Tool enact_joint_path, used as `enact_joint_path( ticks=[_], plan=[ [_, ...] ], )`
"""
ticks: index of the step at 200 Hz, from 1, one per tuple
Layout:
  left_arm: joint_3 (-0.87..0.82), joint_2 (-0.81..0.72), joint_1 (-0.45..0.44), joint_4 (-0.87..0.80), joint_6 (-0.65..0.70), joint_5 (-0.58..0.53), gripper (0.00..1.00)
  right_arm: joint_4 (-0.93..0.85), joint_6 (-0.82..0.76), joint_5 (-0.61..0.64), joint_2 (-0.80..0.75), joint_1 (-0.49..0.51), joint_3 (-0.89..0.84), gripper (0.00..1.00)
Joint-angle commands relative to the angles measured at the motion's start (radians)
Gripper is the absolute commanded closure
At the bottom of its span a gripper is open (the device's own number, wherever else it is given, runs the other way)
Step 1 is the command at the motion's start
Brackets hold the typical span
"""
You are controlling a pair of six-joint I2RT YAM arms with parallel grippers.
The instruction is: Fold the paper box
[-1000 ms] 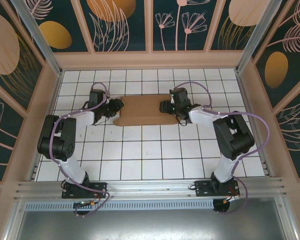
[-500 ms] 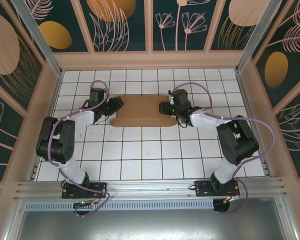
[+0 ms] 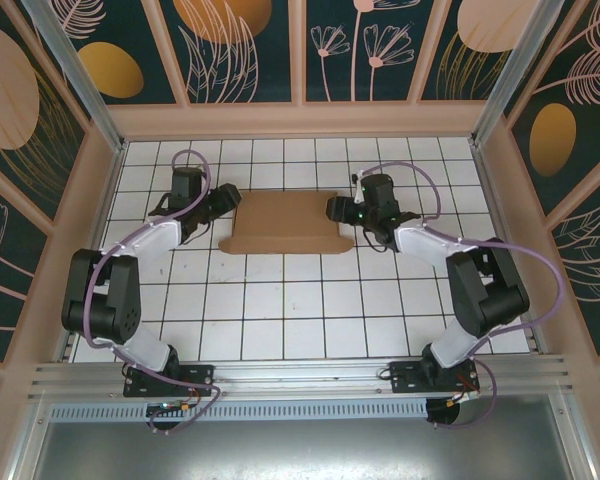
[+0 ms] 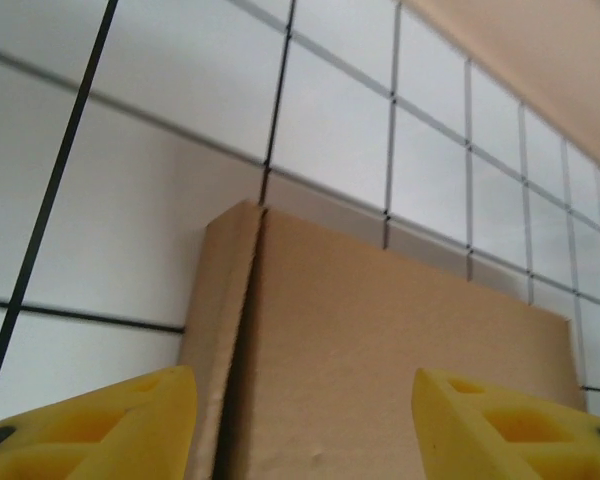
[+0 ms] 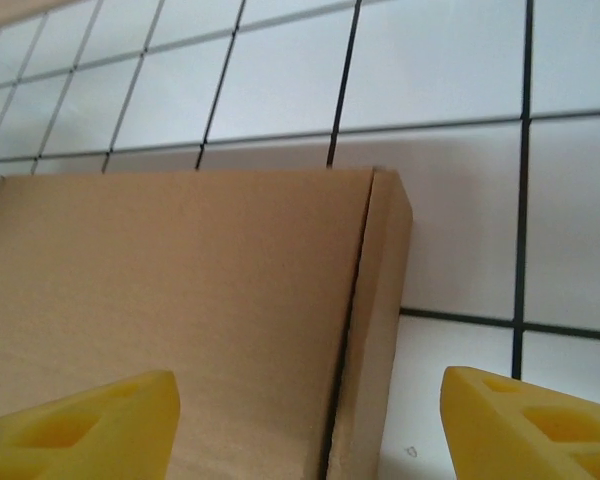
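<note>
- Bases of the two arms were bolted at the near edge of a white tiled table [image 3: 280, 310]. The left arm [image 3: 105, 290] and right arm [image 3: 480, 285] both reached toward its far half.
- The paper box [image 3: 285, 222] lay flat on the tiles in the far middle of the table, between the two grippers, with its long side running left to right.
- The left gripper [image 3: 226, 200] sat just beside the box's left short end. In its wrist view its yellow fingertips [image 4: 110, 425] stood wide apart and held nothing, with cardboard in the gap beyond them.
- The right gripper [image 3: 338, 210] sat just beside the right short end. It was equally wide and empty, one yellow fingertip [image 5: 80, 425] over the cardboard and the other over bare tile.
- Each wrist view showed a narrow end flap, one on the left [image 4: 220, 330] and one on the right [image 5: 375, 330], divided from the main panel by a dark crease line.
- The step in hand looked like working these end flaps along their creases, though the pictures did not settle whether the box was part folded or nearly closed.
- Doing it well probably meant moving both sides together so the light cardboard would not slide or spin on the smooth tiles.
- Each grip should probably have landed on the flap itself, close to the crease, so the fold would follow the scored line and not buckle the panel.
- Beyond the box lay a few rows of tile, then the pale back wall [image 3: 300, 118].
</note>
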Motion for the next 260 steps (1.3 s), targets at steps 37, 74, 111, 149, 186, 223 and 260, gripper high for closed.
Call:
enact_joint_path(
  ticks=[37,74,111,149,186,223,260],
  plan=[
    [-0.07,0.152,0.005,0.031,-0.065,0.091,0.47,0.006,0.035,-0.046,0.135,0.0,-0.023,0.35],
    [-0.102,0.175,0.005,0.048,-0.091,0.097,0.56,-0.025,0.03,-0.001,0.162,0.0,-0.025,0.39],
    [-0.117,0.212,0.006,0.067,-0.098,0.089,0.68,-0.041,0.028,-0.002,0.193,0.0,-0.019,0.42],
    [-0.075,0.283,0.02,0.062,-0.034,0.122,0.73,-0.006,0.034,-0.109,0.134,-0.022,-0.011,0.34],
    [-0.047,0.276,0.044,0.067,0.029,0.163,0.77,0.18,0.144,-0.318,0.055,-0.145,-0.072,0.21],
    [-0.054,0.3,0.064,0.106,0.042,0.254,0.81,0.382,0.285,-0.451,0.1,-0.232,-0.151,0.26],
    [-0.06,0.308,0.075,0.132,0.059,0.296,0.87,0.311,0.25,-0.479,0.178,-0.23,-0.104,0.27]
  ],
)
